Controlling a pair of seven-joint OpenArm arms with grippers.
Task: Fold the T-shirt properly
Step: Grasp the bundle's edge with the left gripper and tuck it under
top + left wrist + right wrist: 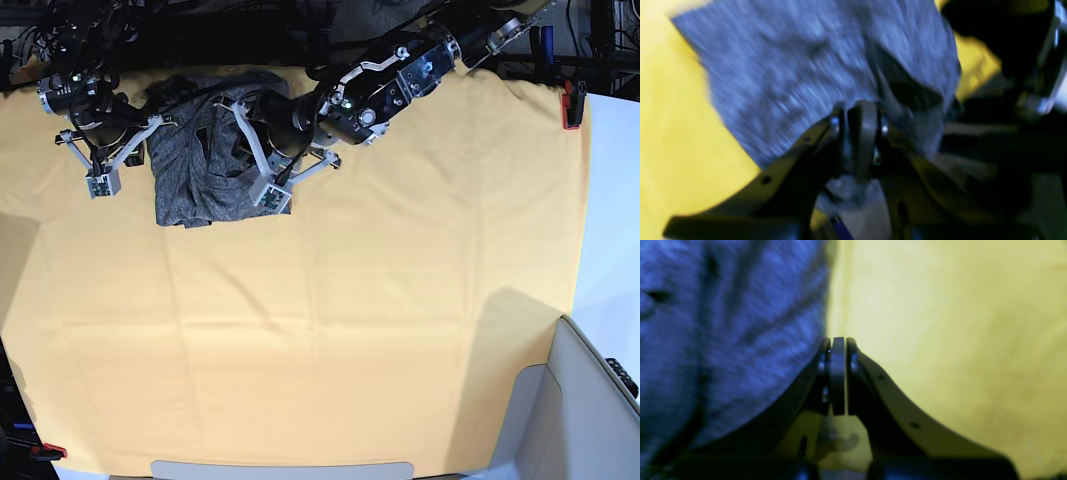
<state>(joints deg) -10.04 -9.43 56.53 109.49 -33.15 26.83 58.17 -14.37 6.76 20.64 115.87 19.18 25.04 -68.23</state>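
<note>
The charcoal-grey T-shirt [205, 175] lies bunched at the far left of the table. In the left wrist view the T-shirt [800, 66] fills the upper middle, blurred. My left gripper [858, 113] is nearly shut above the T-shirt, with no fold of it held. In the base view the left gripper [252, 140] sits over the shirt's right part. My right gripper [838, 343] is shut, with nothing clearly in it. It sits at the edge where the T-shirt [723, 340] meets the yellow cloth, at the shirt's left side [140, 138] in the base view.
A plain yellow cloth [330, 330] covers the whole table. A red clamp [571, 105] holds it at the far right edge, another [45, 452] at the near left corner. A pale grey bin-like rim [590, 400] stands at the near right.
</note>
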